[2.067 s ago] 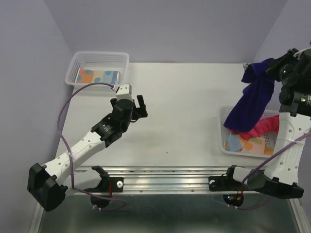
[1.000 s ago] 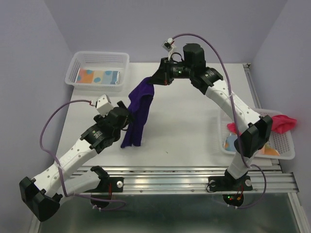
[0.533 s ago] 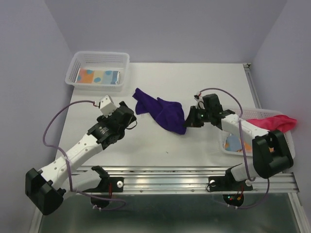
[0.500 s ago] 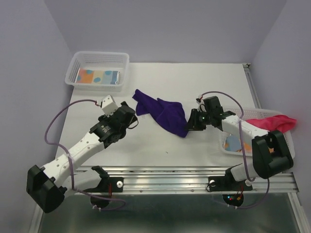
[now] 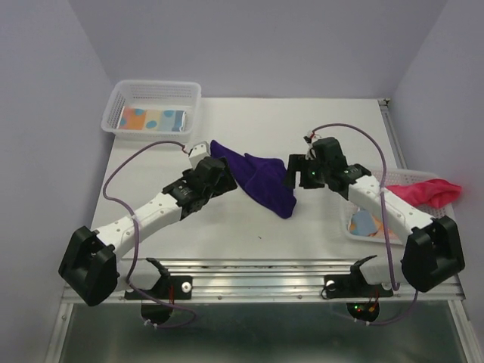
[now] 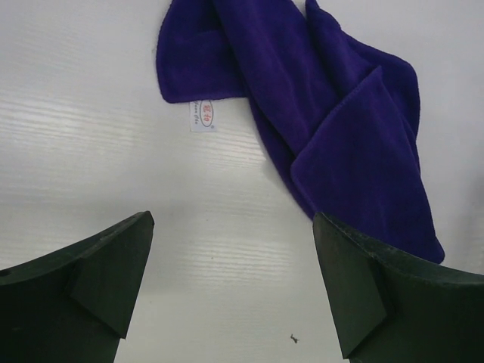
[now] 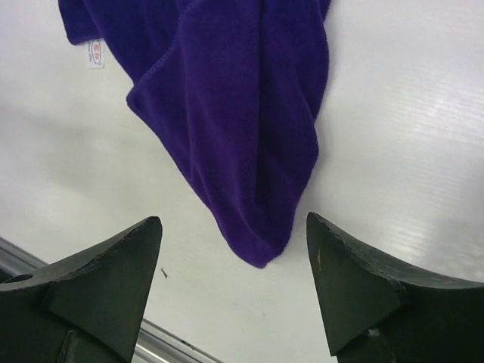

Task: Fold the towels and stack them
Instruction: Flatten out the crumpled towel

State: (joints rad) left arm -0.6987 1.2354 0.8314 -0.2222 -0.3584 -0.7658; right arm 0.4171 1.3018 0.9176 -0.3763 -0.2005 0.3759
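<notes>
**Operator:** Confirm layout, largest item first.

**Technician:** White desk (image 5: 325,128), carrying all items. Left basket (image 5: 121,94) at the far left corner, holding one folded patterned towel (image 5: 151,119); presumably the stacking place. Right basket (image 5: 349,225) at the right edge, holding the pink-red towel (image 5: 423,193), draped over the rim, and a second patterned towel (image 5: 367,223), partly hidden behind the right arm; presumably the supply.

**Operator:** State location of the purple towel.

**Technician:** Purple towel (image 5: 257,178) at mid-desk, between the two hands. Rumpled, partly doubled over itself, with one narrow end pointing toward the near edge. Placed there, in all likelihood, for reach by both arms and for a flat surface under the fold.

**Operator:** Report hand states.

**Technician:** Left hand (image 6: 232,227) spread wide, gripping nothing, facing the towel's left end, near the corner bearing the white label (image 6: 202,115). Right hand (image 7: 233,221) likewise spread wide and empty, aimed at the narrow end from the right.

**Operator:** Advise on next step.

**Technician:** Judged as early: one of four towels folded and stored. Flatten before folding. Take opposite corners, one per hand, and pull taut. Avoid pinching two layers at the doubled part.
</notes>
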